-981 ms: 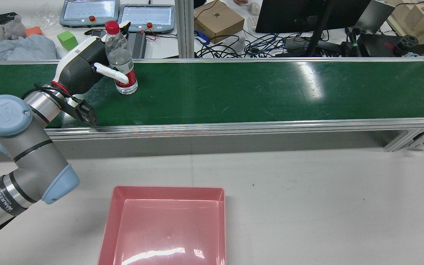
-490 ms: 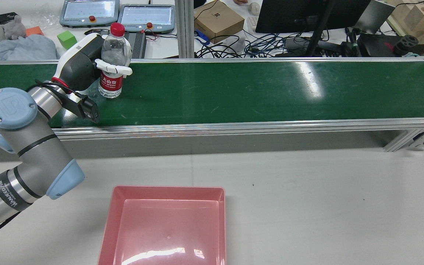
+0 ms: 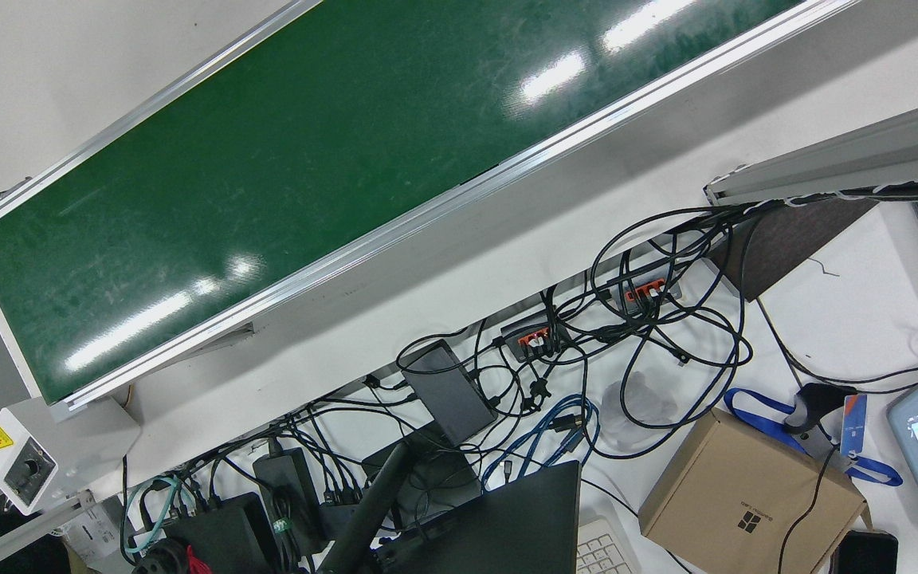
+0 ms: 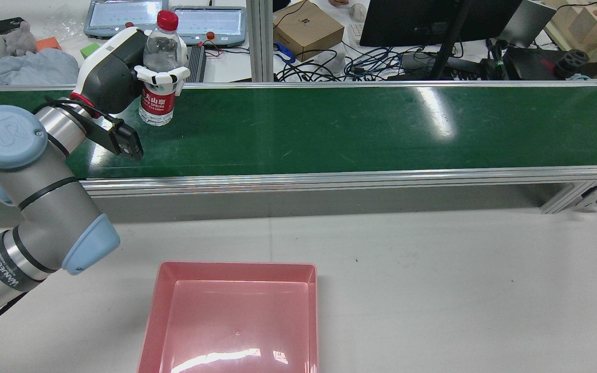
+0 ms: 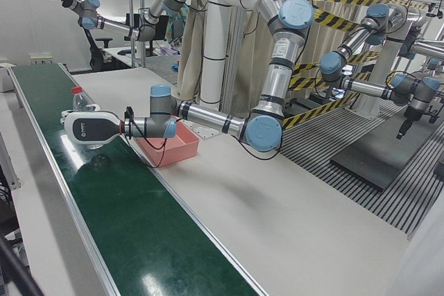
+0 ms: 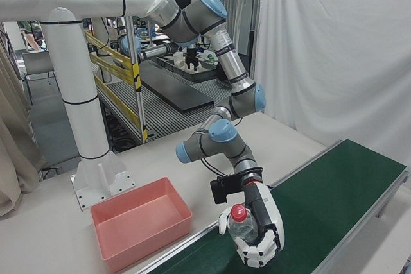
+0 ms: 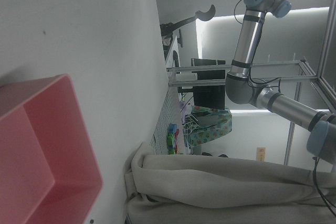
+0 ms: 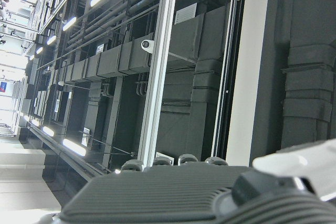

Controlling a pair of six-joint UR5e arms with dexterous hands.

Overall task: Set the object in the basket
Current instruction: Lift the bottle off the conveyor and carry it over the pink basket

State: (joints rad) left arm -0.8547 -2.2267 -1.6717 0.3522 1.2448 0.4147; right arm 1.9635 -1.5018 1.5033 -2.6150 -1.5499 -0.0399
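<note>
- A long green conveyor belt (image 4: 329, 129) runs across the room, beside a pale table (image 4: 433, 280); a cluttered desk with cables lies beyond.
- The pink basket (image 4: 233, 321) sits on the table, nothing in it.
- The left hand (image 4: 122, 72) is clamped around the water bottle (image 4: 157, 98) (upright, red-capped) over the belt's left end.
- The right hand (image 8: 220, 192): fingers unreadable.

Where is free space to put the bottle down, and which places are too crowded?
The pink basket is bare inside. The green belt is bare from the bottle, held by the left hand, to its far right end. The white table right of the basket is bare too. Behind the belt, cables and boxes crowd the desk.
</note>
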